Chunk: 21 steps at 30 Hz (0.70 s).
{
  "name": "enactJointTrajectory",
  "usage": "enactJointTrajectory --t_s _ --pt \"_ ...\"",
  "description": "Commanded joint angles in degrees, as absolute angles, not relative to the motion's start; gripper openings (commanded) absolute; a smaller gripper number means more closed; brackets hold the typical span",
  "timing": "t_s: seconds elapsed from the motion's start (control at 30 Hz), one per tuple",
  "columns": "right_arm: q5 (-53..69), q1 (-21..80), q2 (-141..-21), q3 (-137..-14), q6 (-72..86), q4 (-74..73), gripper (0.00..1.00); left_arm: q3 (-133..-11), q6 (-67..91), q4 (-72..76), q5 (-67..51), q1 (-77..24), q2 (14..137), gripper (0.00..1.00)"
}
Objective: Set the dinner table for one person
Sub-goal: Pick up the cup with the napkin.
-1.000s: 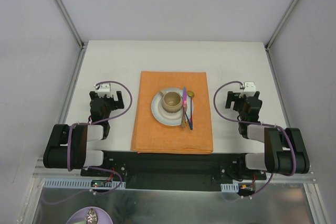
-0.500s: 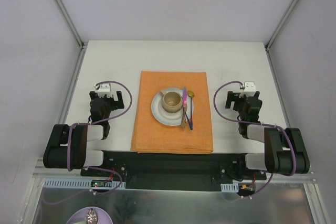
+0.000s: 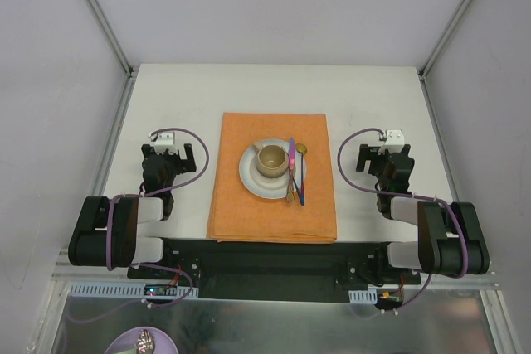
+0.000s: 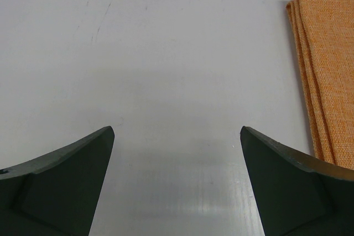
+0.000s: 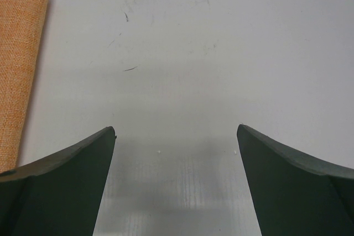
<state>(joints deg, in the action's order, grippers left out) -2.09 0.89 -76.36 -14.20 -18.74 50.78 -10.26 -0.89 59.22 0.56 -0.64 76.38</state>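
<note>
On the white dinner table (image 3: 274, 89) lies an orange placemat (image 3: 272, 213). A pale plate (image 3: 250, 178) sits on it, holding a tan cup (image 3: 270, 160). Across the plate's right side lie a pink utensil (image 3: 292, 155), a gold spoon (image 3: 300, 150) and a dark blue one (image 3: 299, 192). My left gripper (image 3: 170, 152) rests left of the mat, open and empty, also in its wrist view (image 4: 177, 136). My right gripper (image 3: 383, 153) rests right of the mat, open and empty, also in its wrist view (image 5: 176, 134).
Metal rails (image 3: 112, 147) edge the table, with white walls behind and beside it. The mat's folded edge (image 4: 315, 81) shows right of the left fingers, and its other edge (image 5: 19, 70) left of the right fingers. A purple dish (image 3: 143, 341) lies below the arm bases.
</note>
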Motion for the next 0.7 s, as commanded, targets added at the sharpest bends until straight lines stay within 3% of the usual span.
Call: enactJointTrajectory --t_s 0.0,0.67 --pt "-1.3 0.8 -76.3 -14.9 -18.8 53.7 0.96 -11.6 -1.0 60.6 0.2 -0.4 76.2 0.99" --pt "-1.6 0.9 -76.2 -14.9 -18.9 53.7 0.96 -11.9 -0.5 60.7 0.8 -0.4 76.2 0.99"
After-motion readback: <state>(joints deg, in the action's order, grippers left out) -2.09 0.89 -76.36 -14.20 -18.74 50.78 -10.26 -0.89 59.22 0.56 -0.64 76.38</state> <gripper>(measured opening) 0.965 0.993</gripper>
